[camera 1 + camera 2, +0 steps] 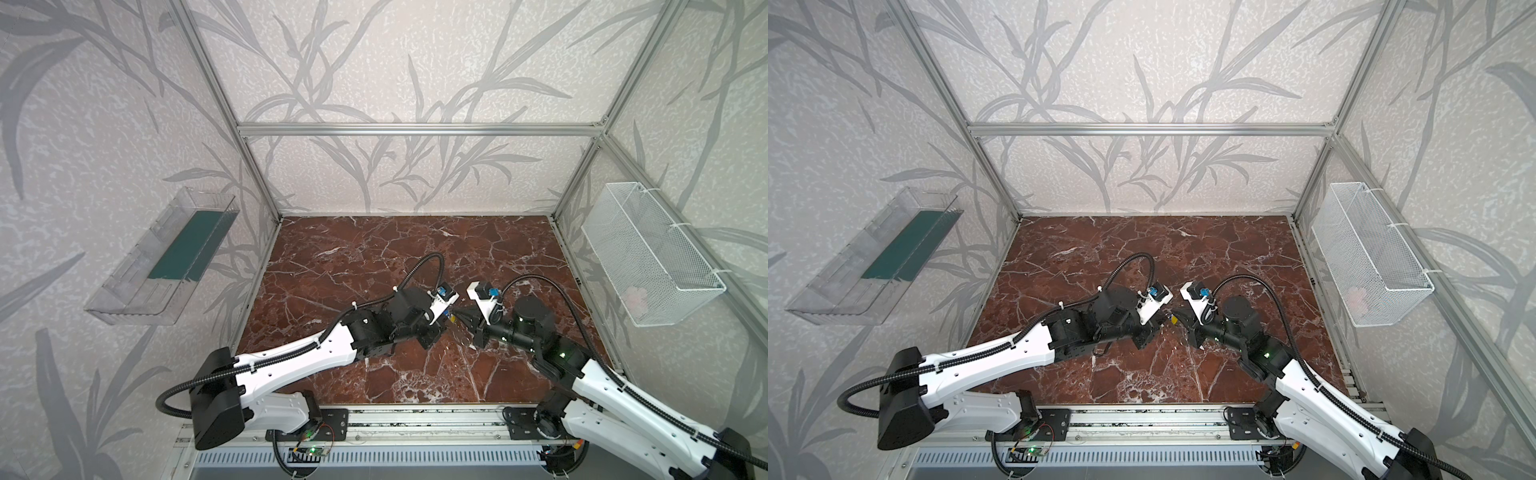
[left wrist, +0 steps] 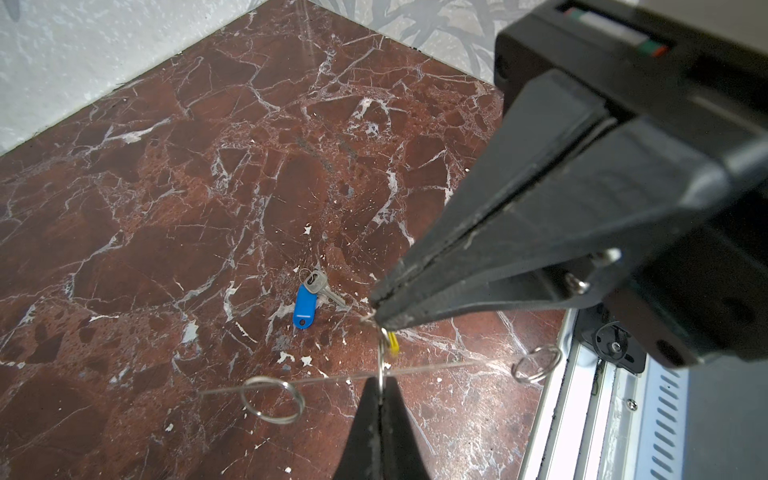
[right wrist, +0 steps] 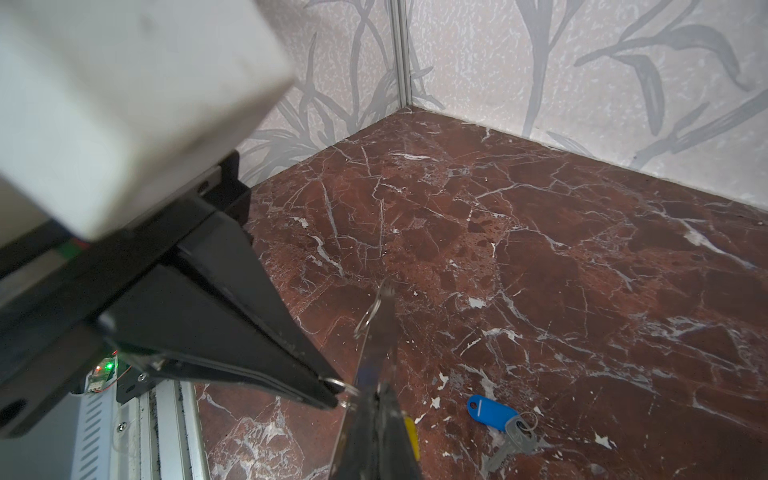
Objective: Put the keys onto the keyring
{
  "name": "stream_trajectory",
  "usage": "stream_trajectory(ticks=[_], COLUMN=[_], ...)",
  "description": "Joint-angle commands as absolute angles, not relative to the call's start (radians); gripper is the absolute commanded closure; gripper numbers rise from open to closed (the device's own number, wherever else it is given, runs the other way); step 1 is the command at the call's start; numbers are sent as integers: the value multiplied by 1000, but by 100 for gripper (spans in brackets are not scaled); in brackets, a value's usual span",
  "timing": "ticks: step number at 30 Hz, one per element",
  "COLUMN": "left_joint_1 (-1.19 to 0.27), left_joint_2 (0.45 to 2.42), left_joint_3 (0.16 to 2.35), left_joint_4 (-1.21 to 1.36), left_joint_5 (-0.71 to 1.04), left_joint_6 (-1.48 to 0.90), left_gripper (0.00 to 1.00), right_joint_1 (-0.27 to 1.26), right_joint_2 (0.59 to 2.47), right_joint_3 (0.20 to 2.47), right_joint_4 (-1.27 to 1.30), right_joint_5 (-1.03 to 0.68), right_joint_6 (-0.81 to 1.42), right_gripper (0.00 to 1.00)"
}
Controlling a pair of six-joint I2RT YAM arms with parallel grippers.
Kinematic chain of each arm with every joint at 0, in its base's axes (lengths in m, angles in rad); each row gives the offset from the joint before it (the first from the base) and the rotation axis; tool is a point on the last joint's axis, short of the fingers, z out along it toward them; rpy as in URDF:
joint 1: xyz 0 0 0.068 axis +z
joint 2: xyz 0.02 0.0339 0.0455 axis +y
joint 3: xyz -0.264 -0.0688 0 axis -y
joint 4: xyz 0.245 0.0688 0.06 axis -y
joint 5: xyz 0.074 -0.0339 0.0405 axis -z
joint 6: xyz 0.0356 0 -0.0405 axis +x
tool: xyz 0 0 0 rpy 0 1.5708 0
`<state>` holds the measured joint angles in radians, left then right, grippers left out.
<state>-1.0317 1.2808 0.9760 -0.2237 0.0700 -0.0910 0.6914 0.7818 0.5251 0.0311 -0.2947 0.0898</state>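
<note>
The keyring is a flat see-through plate (image 2: 291,381) carrying metal split rings (image 2: 272,400), held up by my left arm at mid-table (image 1: 459,332). My left gripper (image 2: 380,384) is shut on one ring (image 2: 381,361) at the plate's edge. My right gripper (image 3: 376,395) is shut, tip to tip with the left one (image 3: 332,400). A yellow key tag (image 2: 393,343) shows beside that ring, just under the right fingertips. What it hangs from I cannot tell. The blue-tagged key (image 2: 305,305) lies loose on the marble.
The red marble tabletop (image 1: 374,257) is walled by an aluminium frame. A clear plastic bin (image 1: 162,257) hangs on the left wall. On the right wall hangs a white wire basket (image 1: 648,253). An aluminium rail (image 1: 415,419) runs along the front edge.
</note>
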Motion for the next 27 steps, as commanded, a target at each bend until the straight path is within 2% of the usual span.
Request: stream_trajectory(ticks=[1,14,27], left_joint_1=[-1018,-1000,-1001], left_joint_2=[1262,1264,1248], left_joint_3=[966,965,947], left_joint_4=[-205,-200,-174], left_joint_5=[57,92,201], left_joint_6=[-109,-107,-93], left_gripper=[100,100,100], right_joint_1=[682,680,676], right_joint_2=[767,784,818], right_joint_3=[543,550,554], right_joint_4=[34,67,107], right_joint_5=[-275,-437,-386], right_joint_6=[101,88,116], right_gripper=[100,100,100])
